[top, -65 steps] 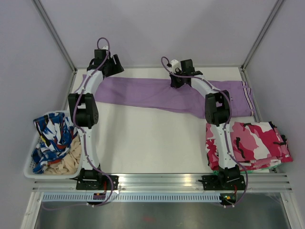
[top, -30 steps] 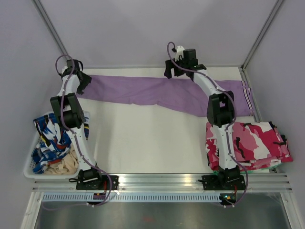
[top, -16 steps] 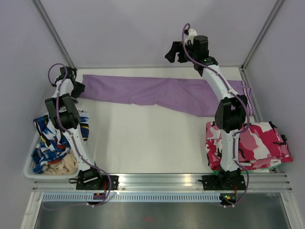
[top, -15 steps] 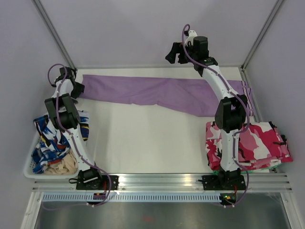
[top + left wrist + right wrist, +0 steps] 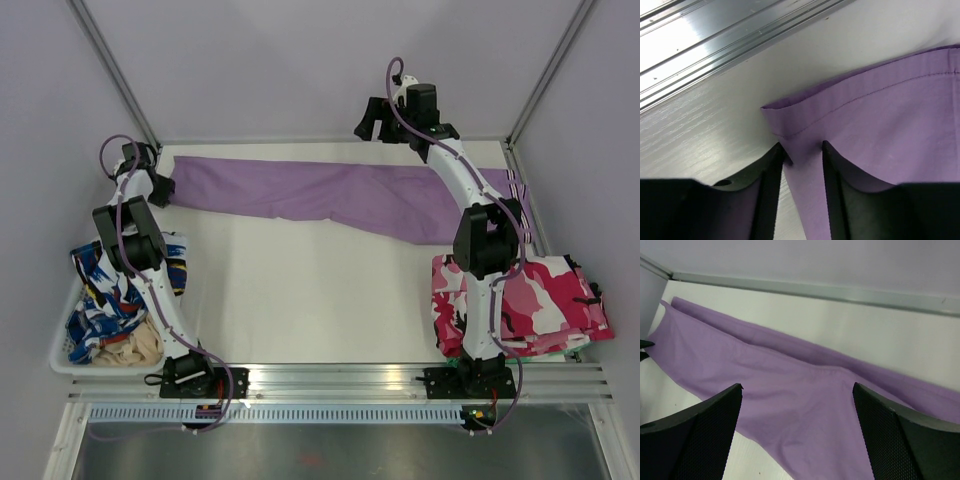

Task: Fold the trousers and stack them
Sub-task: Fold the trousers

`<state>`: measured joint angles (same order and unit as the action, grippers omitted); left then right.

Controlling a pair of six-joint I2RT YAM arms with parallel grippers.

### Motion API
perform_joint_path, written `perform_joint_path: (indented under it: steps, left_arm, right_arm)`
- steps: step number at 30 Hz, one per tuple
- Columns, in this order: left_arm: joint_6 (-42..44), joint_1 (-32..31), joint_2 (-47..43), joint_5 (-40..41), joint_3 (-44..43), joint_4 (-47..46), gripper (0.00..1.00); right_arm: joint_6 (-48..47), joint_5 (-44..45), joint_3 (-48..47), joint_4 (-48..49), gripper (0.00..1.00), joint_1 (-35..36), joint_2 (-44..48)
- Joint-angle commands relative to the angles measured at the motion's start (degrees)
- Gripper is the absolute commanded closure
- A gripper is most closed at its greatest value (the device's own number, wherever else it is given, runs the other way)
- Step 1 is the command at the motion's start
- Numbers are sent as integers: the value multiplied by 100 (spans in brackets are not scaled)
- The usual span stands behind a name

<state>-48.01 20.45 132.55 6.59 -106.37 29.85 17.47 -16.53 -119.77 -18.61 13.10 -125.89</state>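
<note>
The lilac trousers (image 5: 340, 195) lie stretched flat along the back of the table, the leg ends at the left and the waist at the right. My left gripper (image 5: 160, 182) is down at the left leg end. In the left wrist view its jaws (image 5: 802, 150) straddle the hemmed corner of the trousers (image 5: 880, 125). They are partly open, and a raised fold of cloth stands between the fingers. My right gripper (image 5: 378, 118) hangs wide open above the back edge. Below it are the trousers (image 5: 790, 380), and nothing is between its fingers (image 5: 797, 387).
A folded pink, white and black camouflage garment (image 5: 530, 300) lies at the right front. At the left front, a white basket (image 5: 60, 350) holds blue-and-white clothing (image 5: 105, 290). An aluminium frame rail (image 5: 715, 45) runs just beyond the leg end.
My left gripper slid left to the trouser leg's end and narrowed its jaws round the hem. My right arm rose off the trousers toward the back wall, its gripper opening wide.
</note>
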Motion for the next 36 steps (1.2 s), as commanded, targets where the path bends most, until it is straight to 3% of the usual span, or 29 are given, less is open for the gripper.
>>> perform_joint_path:
  steps: [1, 6, 13, 19, 28, 36]
  left_arm:
    - [125, 3, 95, -439, 204, -532, 58]
    - [195, 12, 78, -589, 309, -901, 98]
    - [871, 12, -624, -370, 520, -1912, 98]
    - [1461, 21, -1582, 69, 1003, -2711, 98]
    - [1531, 100, -3032, 562, 2339, -3748, 98]
    - [1514, 311, -3912, 264, 3297, -4294, 98]
  right_arm:
    - [116, 168, 304, -519, 2, -18, 477]
    - [-16, 406, 594, -740, 2, -1, 705]
    - [-771, -473, 718, -837, 3, 403, 653]
    - [-1474, -438, 402, -1109, 7, 966, 4]
    - [-1132, -1053, -721, -626, 7, 1256, -1173]
    - [-1334, -1132, -575, -521, 7, 1502, -1518]
